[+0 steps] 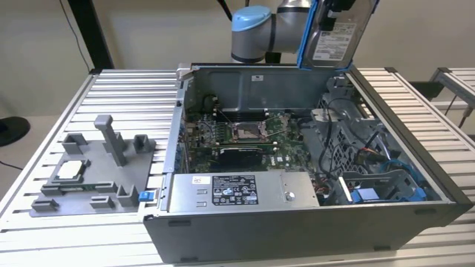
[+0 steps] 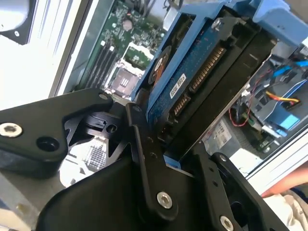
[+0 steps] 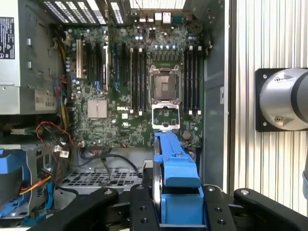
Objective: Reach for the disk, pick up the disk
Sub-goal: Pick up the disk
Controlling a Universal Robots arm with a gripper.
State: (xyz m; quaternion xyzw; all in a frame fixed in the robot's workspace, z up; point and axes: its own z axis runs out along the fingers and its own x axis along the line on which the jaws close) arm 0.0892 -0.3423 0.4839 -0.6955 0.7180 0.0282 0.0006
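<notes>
The disk [image 1: 335,34], silver-grey with a white label and a blue frame along its edge, hangs upright above the back wall of the open computer case, clear of it. My gripper [image 1: 334,8] is shut on the disk from above. In the second wrist view the disk [image 2: 202,82] shows its blue circuit side and connectors, clamped between the black fingers [image 2: 144,159] of the gripper [image 2: 180,161]. The first wrist view looks down the blue frame of the disk [image 3: 175,163], held in the gripper [image 3: 178,211] high over the motherboard.
The open computer case [image 1: 297,228] lies on a slatted metal table [image 1: 126,89]. Inside it are the motherboard [image 1: 245,133], a grey box with a black-and-white label [image 1: 237,192] and a blue drive bay [image 1: 386,192]. A grey fixture [image 1: 89,172] holding a small chip stands at the exterior view's left. A person's hand [image 2: 284,187] is beside the case.
</notes>
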